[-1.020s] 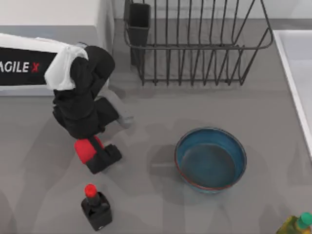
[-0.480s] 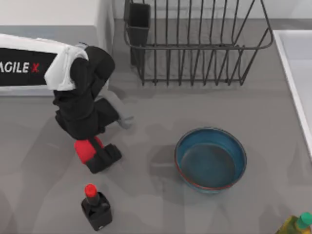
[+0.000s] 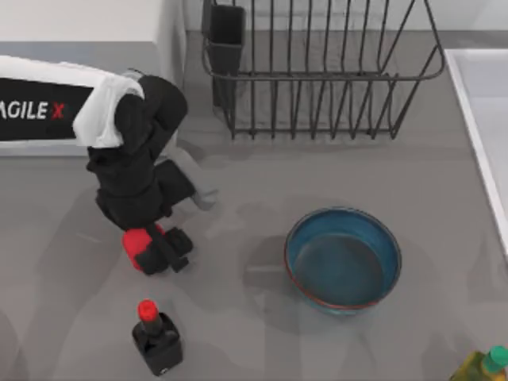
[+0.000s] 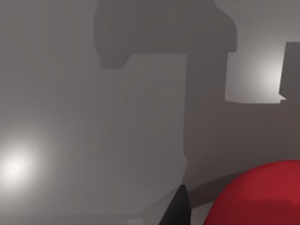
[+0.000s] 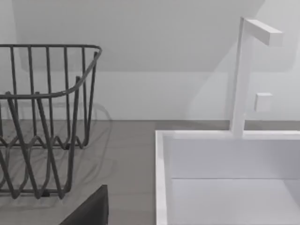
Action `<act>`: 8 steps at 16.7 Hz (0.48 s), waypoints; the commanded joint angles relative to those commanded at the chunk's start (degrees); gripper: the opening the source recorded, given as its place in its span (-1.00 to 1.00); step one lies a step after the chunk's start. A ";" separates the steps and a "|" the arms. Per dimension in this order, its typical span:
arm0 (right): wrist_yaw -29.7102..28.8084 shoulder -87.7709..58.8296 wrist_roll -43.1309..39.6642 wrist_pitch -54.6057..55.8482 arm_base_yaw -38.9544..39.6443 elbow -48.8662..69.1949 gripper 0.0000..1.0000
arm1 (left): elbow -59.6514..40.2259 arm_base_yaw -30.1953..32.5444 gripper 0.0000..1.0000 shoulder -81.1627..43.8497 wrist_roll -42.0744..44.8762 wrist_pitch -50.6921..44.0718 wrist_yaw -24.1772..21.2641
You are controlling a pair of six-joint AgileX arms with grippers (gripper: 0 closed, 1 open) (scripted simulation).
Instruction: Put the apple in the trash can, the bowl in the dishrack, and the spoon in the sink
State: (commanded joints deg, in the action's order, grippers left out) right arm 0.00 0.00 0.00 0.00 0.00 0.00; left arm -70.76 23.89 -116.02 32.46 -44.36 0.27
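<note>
At about nine o'clock on the grey worktop (image 3: 262,182) in the top view, the left gripper (image 3: 155,248) is down at the apple (image 3: 136,241), its dark fingers (image 3: 168,246) narrow and closed on the red fruit's sides. From the left wrist camera the apple (image 4: 265,194) bulges close to the lens, with one dark fingertip (image 4: 177,208) just beside it over the worktop. A dark bottle with a red cap (image 3: 155,336) stands near the apple, toward six o'clock. The blue bowl (image 3: 343,259) with its reddish-brown rim sits upright at about four o'clock from centre, well apart from the apple. The wire dishrack (image 3: 317,67) stands at twelve o'clock, its utensil cup (image 3: 225,36) at its left corner. The white sink (image 3: 484,119) lies at the three o'clock edge. From the right wrist camera the dishrack (image 5: 42,117) and the sink (image 5: 225,178) with its faucet (image 5: 241,75) stand side by side; whether the right arm's fingers are open I cannot tell.
</note>
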 joint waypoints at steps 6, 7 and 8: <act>0.00 0.00 0.00 0.00 0.00 0.00 1.00 | 0.00 0.00 -1.00 0.00 0.00 0.00 0.00; 0.00 0.00 0.00 0.00 0.00 0.00 1.00 | 0.00 0.00 -1.00 0.00 0.00 0.00 0.00; 0.00 0.00 0.00 0.00 0.00 0.00 1.00 | -0.18 0.10 -1.00 1.20 -0.57 -0.88 -0.89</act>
State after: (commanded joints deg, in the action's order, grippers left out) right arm 0.00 0.00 0.00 0.00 0.00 0.00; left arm -70.94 23.99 -114.82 31.90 -45.24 -0.63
